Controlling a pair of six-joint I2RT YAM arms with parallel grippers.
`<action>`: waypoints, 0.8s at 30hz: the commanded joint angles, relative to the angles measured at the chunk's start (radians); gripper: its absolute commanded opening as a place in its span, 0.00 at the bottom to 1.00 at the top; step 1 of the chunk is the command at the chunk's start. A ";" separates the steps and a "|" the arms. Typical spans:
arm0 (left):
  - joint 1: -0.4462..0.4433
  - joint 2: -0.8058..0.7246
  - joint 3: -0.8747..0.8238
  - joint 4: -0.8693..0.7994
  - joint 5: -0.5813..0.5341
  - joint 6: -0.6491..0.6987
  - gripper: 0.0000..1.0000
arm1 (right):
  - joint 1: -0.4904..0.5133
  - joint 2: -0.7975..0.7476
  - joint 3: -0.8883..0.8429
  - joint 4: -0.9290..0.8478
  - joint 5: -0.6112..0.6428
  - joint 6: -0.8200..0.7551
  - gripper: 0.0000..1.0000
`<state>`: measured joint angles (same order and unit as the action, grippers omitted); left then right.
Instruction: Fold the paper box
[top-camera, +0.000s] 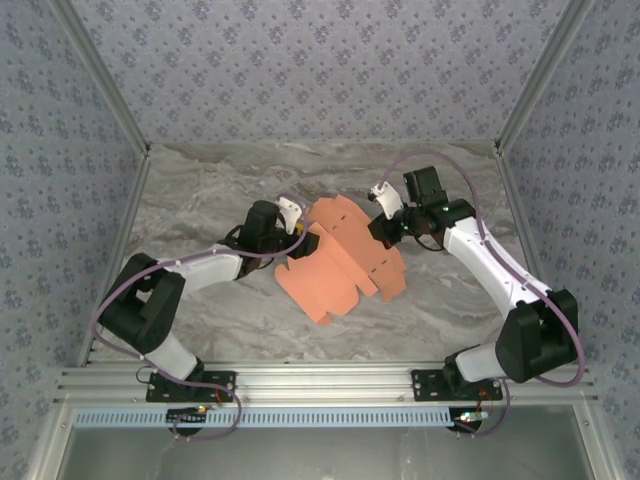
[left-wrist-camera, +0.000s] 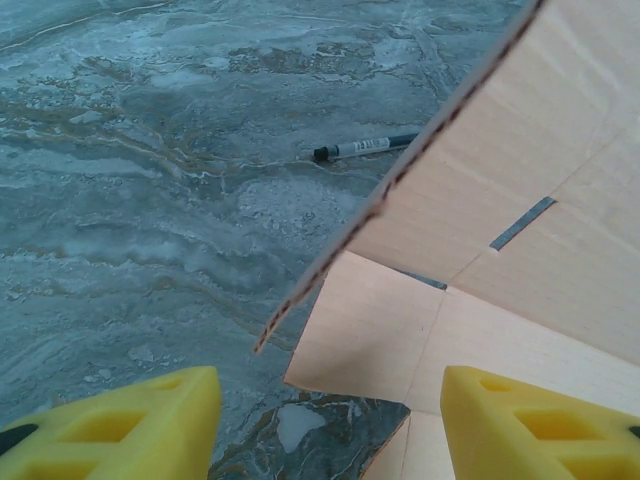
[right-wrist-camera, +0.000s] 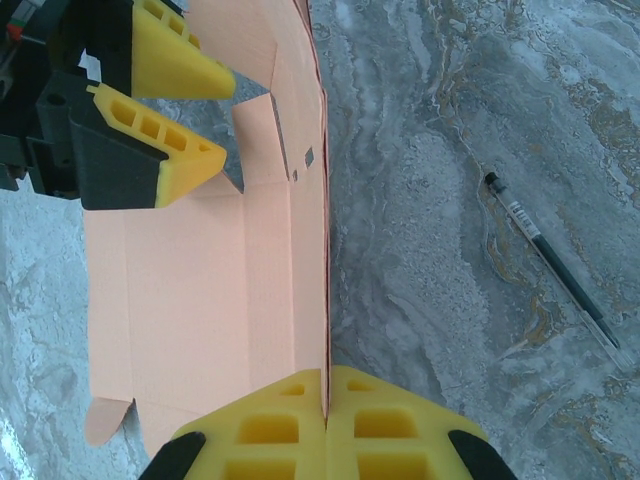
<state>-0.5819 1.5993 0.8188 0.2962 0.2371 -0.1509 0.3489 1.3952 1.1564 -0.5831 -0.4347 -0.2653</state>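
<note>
Grey-and-tan marbled stone-look tabletop (top-camera: 200, 190) as work surface, pale veins running across; soft even light, faint shadows. Blue-grey wall panels with small repeating floral print (top-camera: 320, 70) at back and both sides. Silver aluminium corner posts (top-camera: 104, 75) slanting up from rear table corners. Ribbed silver aluminium rail (top-camera: 330, 380) along near edge

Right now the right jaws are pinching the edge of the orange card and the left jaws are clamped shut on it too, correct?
Not quite. The left jaws are open: the left wrist view shows their yellow fingers spread apart, not clamped on the card. The right jaws are pinching the card's edge, as you said.
</note>
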 joint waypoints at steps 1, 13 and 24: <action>0.001 0.015 0.024 0.039 0.001 -0.011 0.60 | -0.005 -0.009 0.014 0.011 -0.024 0.022 0.00; 0.001 0.027 0.010 0.167 0.292 -0.035 0.48 | -0.008 -0.003 0.007 0.031 0.002 0.061 0.00; -0.003 0.021 0.012 0.127 0.335 0.018 0.44 | -0.013 0.006 0.012 0.038 -0.047 0.083 0.00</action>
<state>-0.5819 1.6382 0.8196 0.4221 0.5285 -0.1654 0.3378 1.3960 1.1564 -0.5674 -0.4370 -0.2092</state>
